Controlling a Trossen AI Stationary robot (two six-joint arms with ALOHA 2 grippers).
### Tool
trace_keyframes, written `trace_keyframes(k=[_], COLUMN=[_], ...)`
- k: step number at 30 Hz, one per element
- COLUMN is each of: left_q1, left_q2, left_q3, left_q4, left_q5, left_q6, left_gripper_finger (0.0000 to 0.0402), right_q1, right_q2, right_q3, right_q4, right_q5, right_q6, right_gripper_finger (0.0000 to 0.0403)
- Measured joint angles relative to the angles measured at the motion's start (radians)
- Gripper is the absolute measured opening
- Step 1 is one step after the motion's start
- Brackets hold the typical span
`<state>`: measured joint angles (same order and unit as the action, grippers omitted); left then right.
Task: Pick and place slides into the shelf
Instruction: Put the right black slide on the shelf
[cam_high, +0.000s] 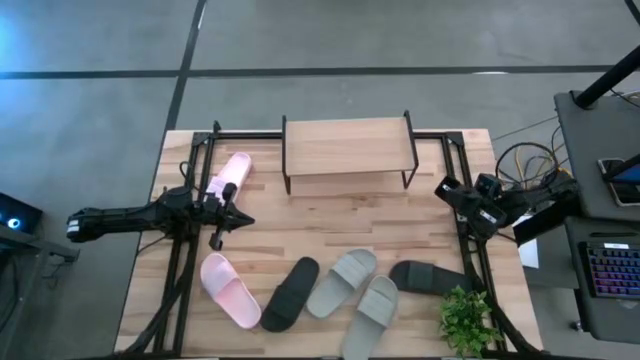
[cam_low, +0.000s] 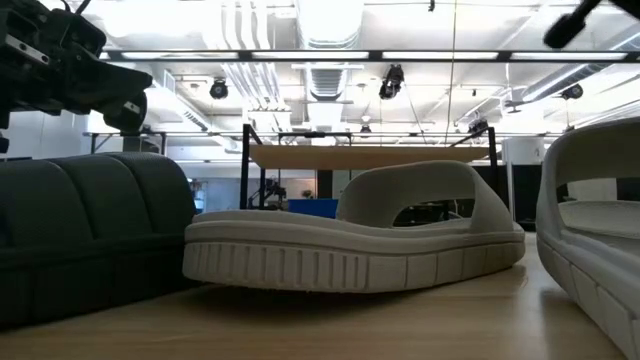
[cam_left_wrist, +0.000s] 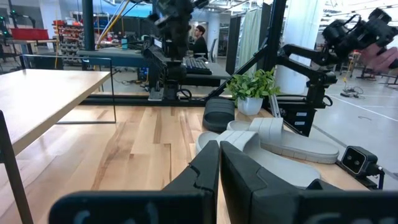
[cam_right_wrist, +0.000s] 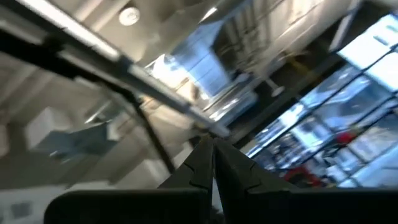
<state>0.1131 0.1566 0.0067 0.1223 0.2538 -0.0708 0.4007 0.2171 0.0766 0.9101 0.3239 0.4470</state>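
Across the tabletop (cam_high: 330, 235) six slides lie unshelved, so the left gripper (cam_high: 238, 221), fingers closed and empty like the right gripper's (cam_high: 447, 190), should open over the pink slide (cam_high: 229, 181) before descending toward the slide.

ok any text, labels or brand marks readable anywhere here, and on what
None can be read.
The slides and the shelf show no print.
The keyboard at the table's right has keys too small to read.
The red bins in the room behind are too blurred for any label.
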Motion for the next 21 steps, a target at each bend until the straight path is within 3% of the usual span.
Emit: trace_keyframes(k=[5,9,14,17,21], left_q1=[0.0,0.0,0.0,0.0,0.0], left_q2=[0.0,0.0,0.0,0.0,0.0], left_q3=[0.0,0.0,0.0,0.0,0.0], left_q4=[0.0,0.0,0.0,0.0,0.0], left_q5=[0.0,0.0,0.0,0.0,0.0], left_q6=[0.0,0.0,0.0,0.0,0.0], left_gripper_finger=[0.0,0.0,0.0,0.0,0.0], right_q1=[0.0,0.0,-0.001,0.0,-0.005], right_q2=[0.156,0.274,0.382,0.398,0.414], right_q3=[0.138,0.247,0.368,0.451,0.598], right_q4=[-0.024,-0.026,-0.114,-0.356,-0.918], right_q5=[0.011,0.04,0.294,0.399,0.479], right_q6=[-0.012,-0.182,-0.269,-0.223,0.041], right_gripper_finger=[0.0009,0.0009,0.0009,0.0009,0.0009])
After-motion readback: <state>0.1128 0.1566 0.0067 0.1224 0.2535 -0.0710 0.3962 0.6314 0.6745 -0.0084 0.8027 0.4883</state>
